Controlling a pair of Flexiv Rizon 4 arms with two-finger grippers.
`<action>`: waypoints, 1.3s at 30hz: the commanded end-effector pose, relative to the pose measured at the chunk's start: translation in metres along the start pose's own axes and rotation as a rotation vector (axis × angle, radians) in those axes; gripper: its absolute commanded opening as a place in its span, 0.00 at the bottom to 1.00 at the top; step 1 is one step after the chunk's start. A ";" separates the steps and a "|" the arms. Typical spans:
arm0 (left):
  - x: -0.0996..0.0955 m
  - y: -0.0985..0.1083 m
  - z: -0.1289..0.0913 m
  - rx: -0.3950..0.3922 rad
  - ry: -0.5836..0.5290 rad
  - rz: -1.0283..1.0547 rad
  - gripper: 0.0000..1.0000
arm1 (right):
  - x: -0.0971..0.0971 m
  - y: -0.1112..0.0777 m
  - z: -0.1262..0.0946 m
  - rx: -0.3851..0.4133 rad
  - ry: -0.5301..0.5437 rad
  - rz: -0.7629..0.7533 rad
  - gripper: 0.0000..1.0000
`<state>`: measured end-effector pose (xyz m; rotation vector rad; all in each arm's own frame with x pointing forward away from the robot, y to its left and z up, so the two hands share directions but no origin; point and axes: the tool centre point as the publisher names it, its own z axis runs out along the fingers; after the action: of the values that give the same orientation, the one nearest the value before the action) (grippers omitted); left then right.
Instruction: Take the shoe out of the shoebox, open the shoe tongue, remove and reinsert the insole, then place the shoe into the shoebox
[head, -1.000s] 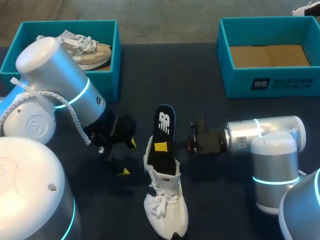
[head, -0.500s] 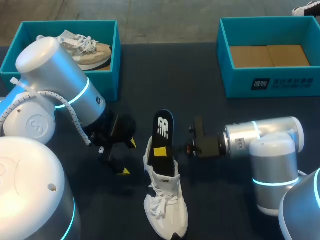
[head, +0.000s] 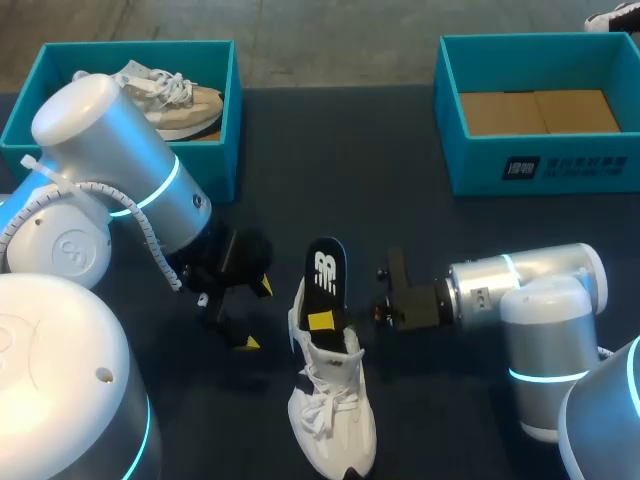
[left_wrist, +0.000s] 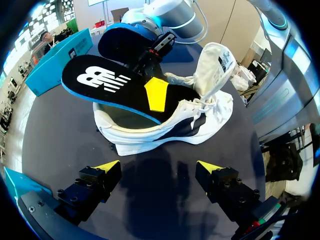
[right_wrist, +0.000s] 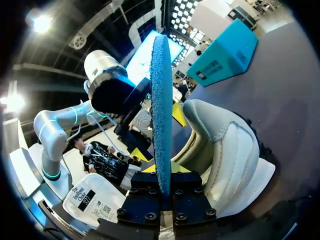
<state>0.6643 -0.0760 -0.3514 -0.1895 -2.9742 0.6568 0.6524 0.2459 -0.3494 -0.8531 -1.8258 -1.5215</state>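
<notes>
Half the black insole (head: 326, 270) juts from the white shoe (head: 331, 412).

Dark table (head: 340, 150) spans the scene | 10 o'clock, at the far edge: a teal box (head: 222, 140), open-topped | inside it: a tan sneaker (head: 185, 105) with pale laces, partly hidden from the head view.
</notes>
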 end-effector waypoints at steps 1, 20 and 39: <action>0.002 0.001 0.000 0.001 -0.003 0.000 1.00 | 0.002 -0.001 0.002 0.008 -0.005 0.002 0.00; 0.002 0.001 0.000 0.001 -0.003 0.000 1.00 | 0.005 0.032 -0.007 -0.140 -0.084 -0.102 0.34; 0.002 0.001 0.000 0.001 -0.003 0.000 1.00 | -0.007 0.041 -0.009 -0.168 -0.090 -0.048 0.00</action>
<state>0.6643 -0.0760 -0.3515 -0.1895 -2.9743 0.6569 0.6852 0.2387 -0.3294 -0.9898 -1.7912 -1.7573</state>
